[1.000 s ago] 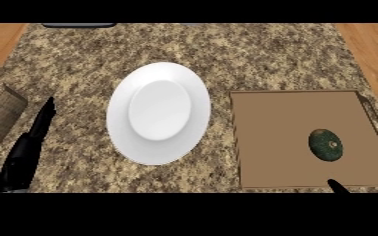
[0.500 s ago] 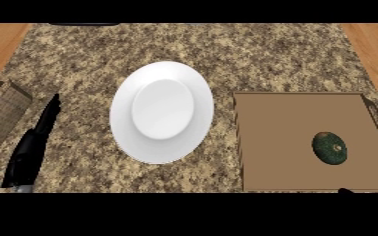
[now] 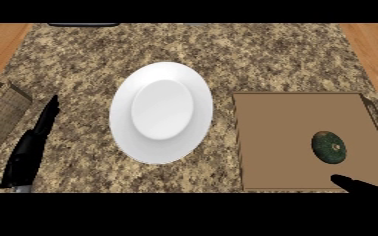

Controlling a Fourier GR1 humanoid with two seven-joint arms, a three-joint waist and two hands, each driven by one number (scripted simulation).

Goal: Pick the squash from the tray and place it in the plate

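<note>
Squash (image 3: 329,147) sits on the tray (image 3: 280,145), right side of frame, close to the tray's right edge and a bit below its mid-height. Dark green, oval, long axis roughly up-down in frame with a slight tilt; pale stem spot faces the camera.

Right hand (image 3: 356,184) is only a black tip entering at lower right, just over the tray's bottom right corner. Squash lies up and slightly left of it, near but not touching. Nothing is held. The rest of the hand is cut off by the frame edge, so I can't tell whether it's spread or curled.

Left hand (image 3: 33,145) is at lower left over the table (image 3: 280,55), fingers straight and pointing up-frame, holding nothing, resting. It's well apart from the squash, with the plate (image 3: 161,112) between them. So the right hand is clearly the nearer one for the pick.

Plate is center-left, just beside the tray's left edge, nothing on it. Carry direction would be leftward across the tray.

Hard to read: there's a mesh-like object (image 3: 13,110) cut off at the left edge, probably a rack or basket. Dark strip (image 3: 83,24) at the top edge, unidentified.
</note>
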